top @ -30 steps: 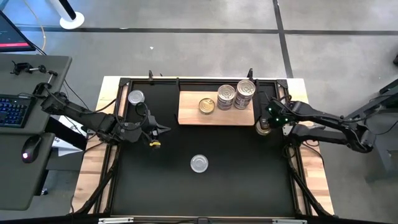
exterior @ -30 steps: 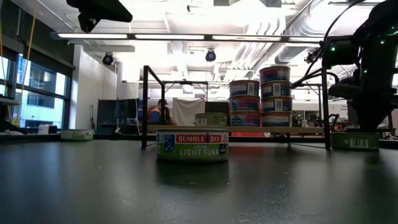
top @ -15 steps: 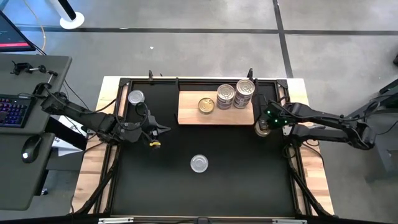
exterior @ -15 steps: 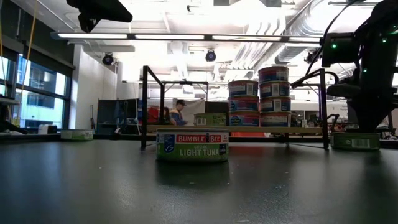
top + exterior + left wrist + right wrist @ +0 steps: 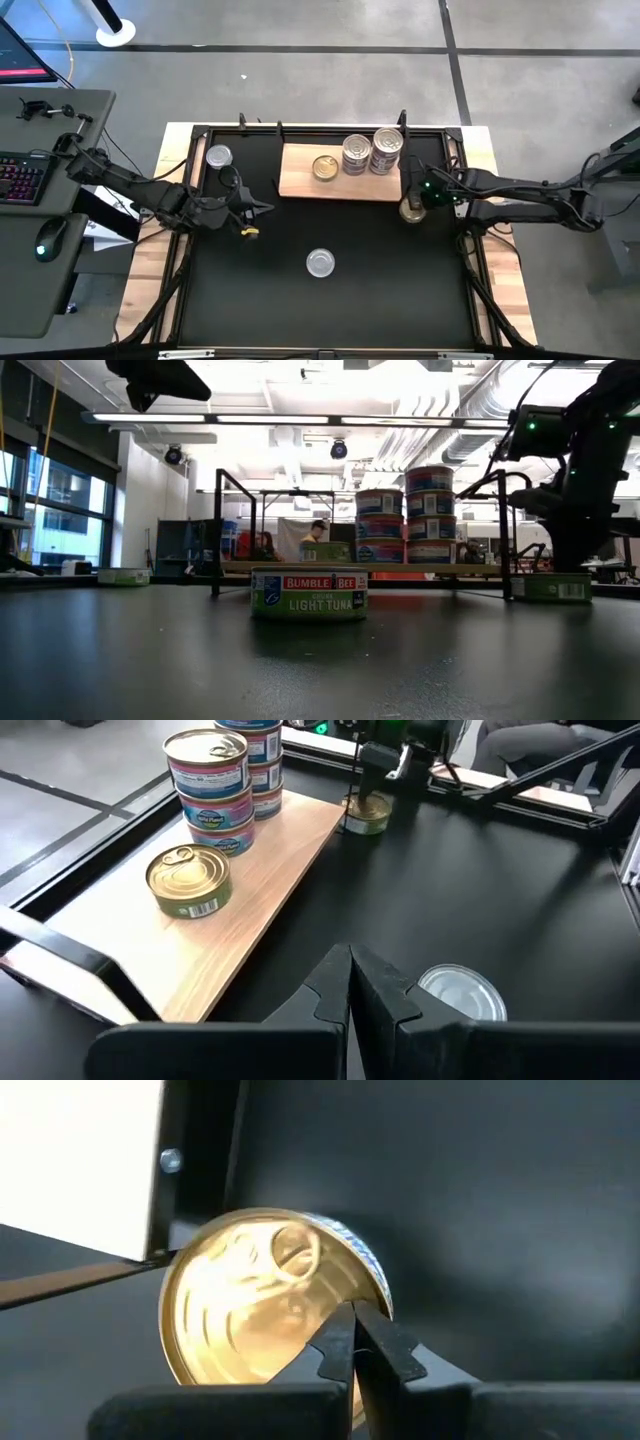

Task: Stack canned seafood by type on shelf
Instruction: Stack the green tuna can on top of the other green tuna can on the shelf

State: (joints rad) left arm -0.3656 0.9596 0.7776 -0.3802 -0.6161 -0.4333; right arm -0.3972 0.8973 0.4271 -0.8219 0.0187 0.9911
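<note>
Nearest tin (image 5: pixel 309 593): sitting alone mid-mat, well apart from the rest – label reading "BUMBLE BEE … LIGHT TUNA"; silver lid up in high view.
Left claw (image 5: pixel 349 982): hanging over the mat on the desk's left side, fingers pressed together, holding nothing; arm waiting.
Stray tin (image 5: pixel 218 156): lying at the mat's far-left corner, not yet on the shelf.
Right claw (image 5: pixel 352 1330): fingers together, tips resting on the lid of the gold-lid tin (image 5: pixel 268 1295), not gripping it.
Change: gold-lid tin is sliding left along the mat vs. a sec ago – and the shelf (image 5: pixel 300 180) is shifting left w/ it, stacks incl.
Meaning: looks like the right claw is pushing tin + board rather than lifting; judging this as a nudge, tin not yet on the shelf.
Shelf load: one gold tin (image 5: pixel 188 880) lying single, beside two stacks (image 5: pixel 407 515) w/ pink/blue labels – print too small to read.
Progress: approx. three tins left off the shelf.
</note>
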